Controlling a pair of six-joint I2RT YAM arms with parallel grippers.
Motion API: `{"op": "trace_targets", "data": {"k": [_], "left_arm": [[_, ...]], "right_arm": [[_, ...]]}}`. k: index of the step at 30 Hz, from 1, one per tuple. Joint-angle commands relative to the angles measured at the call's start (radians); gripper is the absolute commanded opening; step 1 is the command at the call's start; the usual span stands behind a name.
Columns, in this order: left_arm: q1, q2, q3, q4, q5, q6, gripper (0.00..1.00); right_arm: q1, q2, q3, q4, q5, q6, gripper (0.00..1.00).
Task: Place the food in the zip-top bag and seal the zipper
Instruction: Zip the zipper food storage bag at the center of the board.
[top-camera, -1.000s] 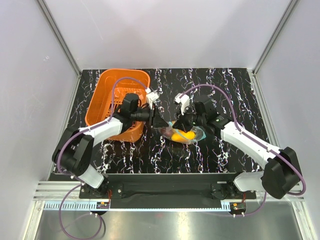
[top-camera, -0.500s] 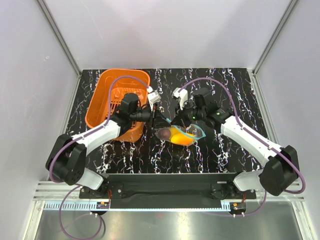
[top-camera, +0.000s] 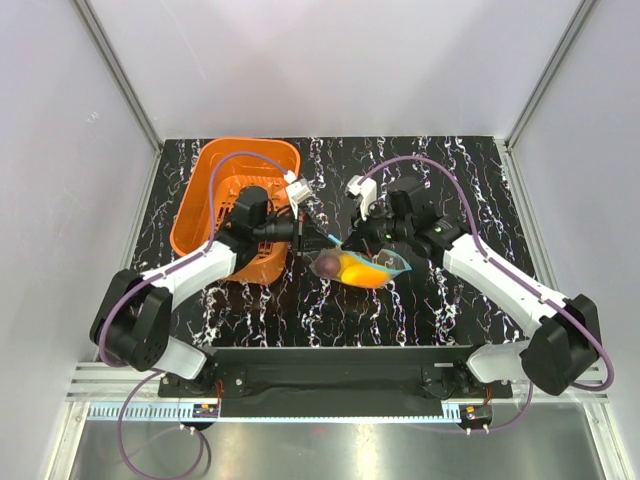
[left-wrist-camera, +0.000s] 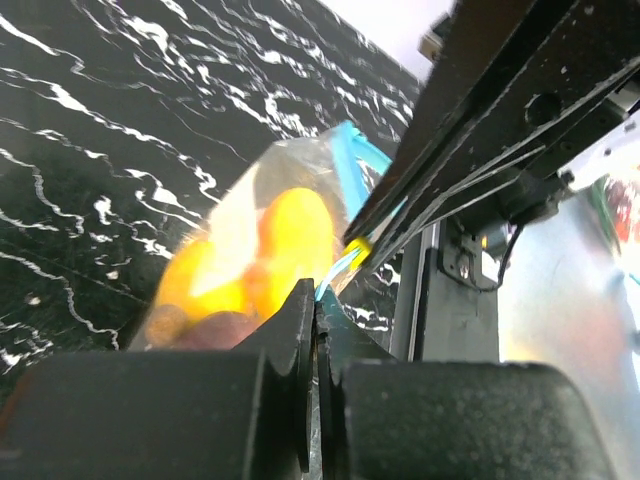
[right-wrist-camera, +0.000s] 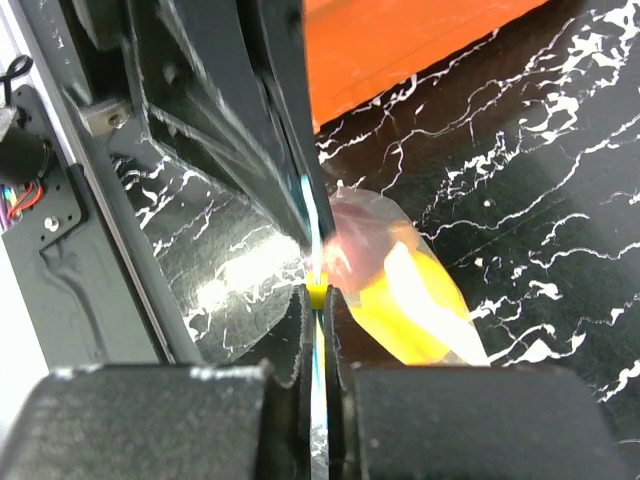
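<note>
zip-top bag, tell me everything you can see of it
The zip-top bag is a small clear, crinkled plastic pouch with a light-blue zipper along its mouth edge. Inside show yellow-orange food pieces and one dark reddish-purple piece. It is held between the arms over the black marbled table, beside the orange basket: the left gripper and right gripper are both shut on the zipper. Whether its belly rests on the table cannot be told.

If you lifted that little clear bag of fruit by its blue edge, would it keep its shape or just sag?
Probably sag: the zip-top bag looks like thin clear film, wrinkling around the food. It would likely hang bottom-heavy, since the roundish pieces bunch together and could shift. The zipper looks stiffer.
</note>
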Motion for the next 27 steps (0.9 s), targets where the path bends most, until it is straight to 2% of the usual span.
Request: {"op": "trace_targets", "data": {"k": [1,4,10,15,27], "left_arm": [[0.071,-0.076,-0.040,0.161,-0.066,-0.063,0.00],[0.118,-0.089,-0.036,0.150,-0.083,-0.077,0.00],[0.166,-0.093,-0.002,0.095,-0.121,-0.076,0.00],[0.171,-0.101,0.049,-0.001,-0.160,-0.033,0.00],[0.180,-0.107,0.135,-0.133,-0.259,0.046,0.00]], "right_arm": [[0.005,-0.095,-0.053,0.010,0.044,0.070,0.00],[0.005,-0.157,-0.131,0.032,0.068,0.099,0.00],[0.005,-0.229,-0.157,-0.025,0.116,0.170,0.00],[0.005,-0.292,-0.173,-0.072,0.180,0.283,0.00],[0.005,-0.445,-0.226,-0.262,0.274,0.395,0.00]]}}
